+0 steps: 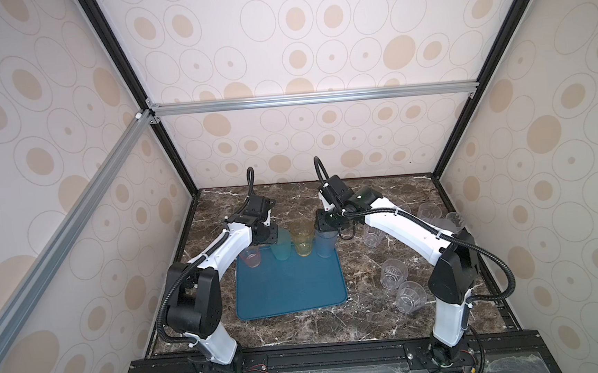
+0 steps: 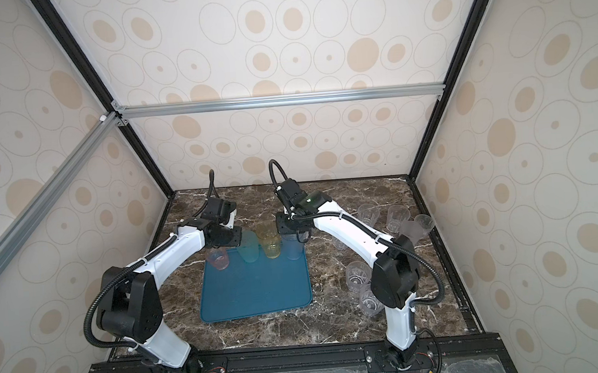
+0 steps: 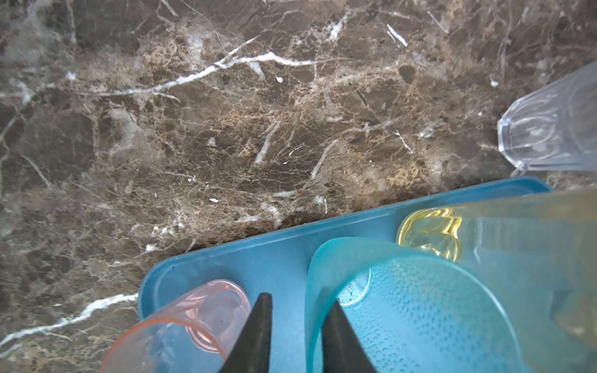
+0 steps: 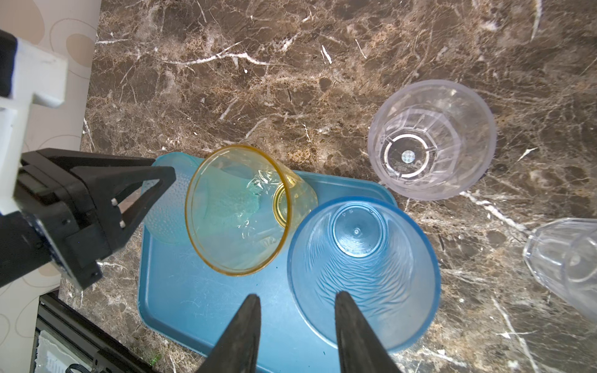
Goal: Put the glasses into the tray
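The teal-blue tray lies mid-table, with four tinted glasses along its far edge: pink, teal, yellow and grey-blue, all upright. My left gripper is open and straddles the teal glass's rim. One finger is inside and the other stands clear outside, beside the pink glass. My right gripper is open and straddles the rim of the grey-blue glass at the tray's far right corner. Its outer finger does not touch the wall.
Several clear faceted glasses stand on the marble right of the tray, one near its corner and two nearer the front. Others sit by the right wall. The right arm's forearm crosses above them.
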